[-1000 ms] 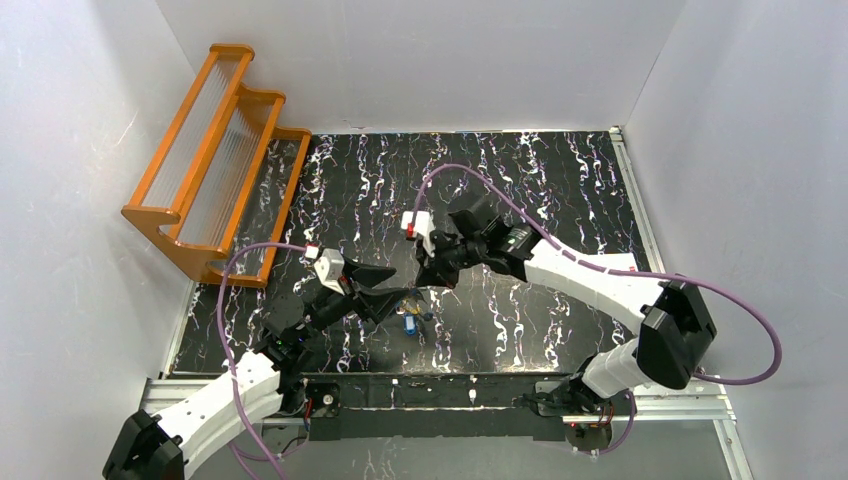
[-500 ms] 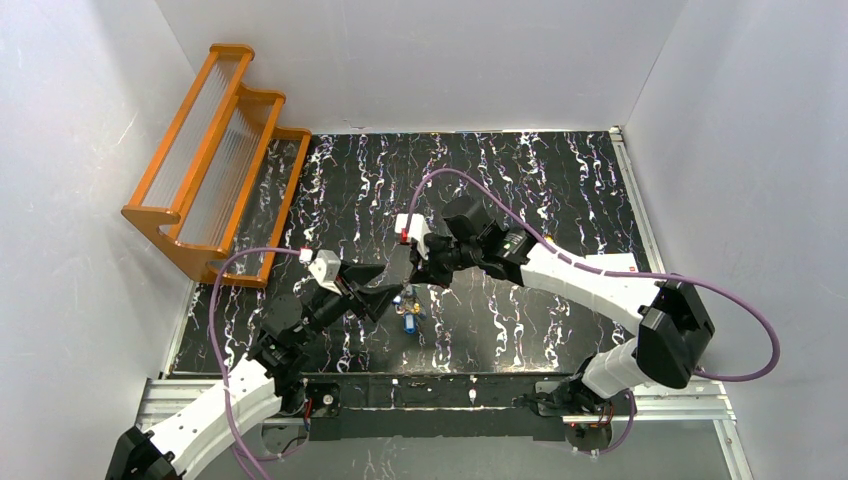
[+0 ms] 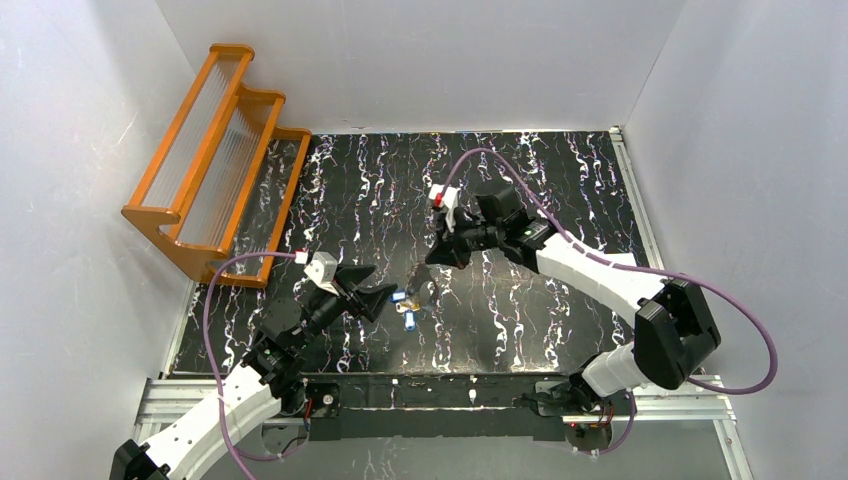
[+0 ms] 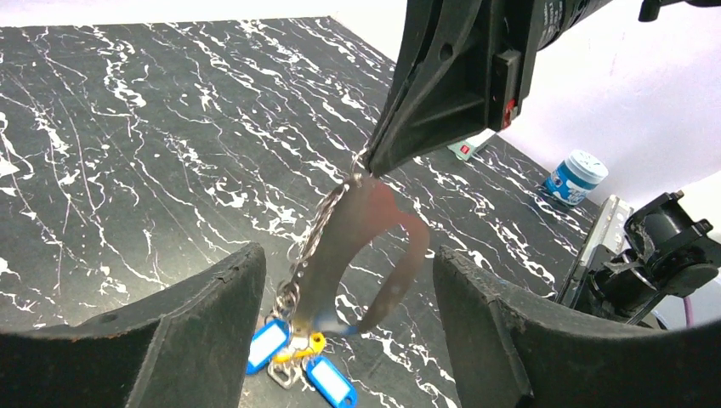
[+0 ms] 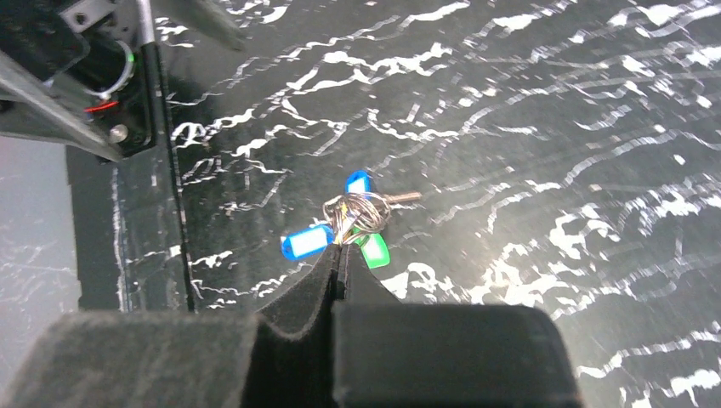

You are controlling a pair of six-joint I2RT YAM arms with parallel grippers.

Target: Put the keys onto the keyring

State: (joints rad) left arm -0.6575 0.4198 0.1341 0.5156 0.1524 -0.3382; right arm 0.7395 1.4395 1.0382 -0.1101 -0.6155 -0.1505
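Grey keyring (image 4: 357, 234) hangs pinched in right gripper (image 5: 338, 262), keys (image 5: 357, 217) dangling below; left gripper (image 3: 382, 287) gapes empty. It should close slowly once the ring steadies.

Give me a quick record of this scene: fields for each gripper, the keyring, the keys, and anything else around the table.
left gripper: open, fingertips short of the hanging keyring, not touching it
right gripper: shut, pinching the top of the keyring
keyring: grey flat loop, hanging at a slant from the right gripper
keys: bunched at the keyring's lower end, blue, green and yellow heads, down at the table
rack: orange, at the far left
jar: white-capped, by the wall
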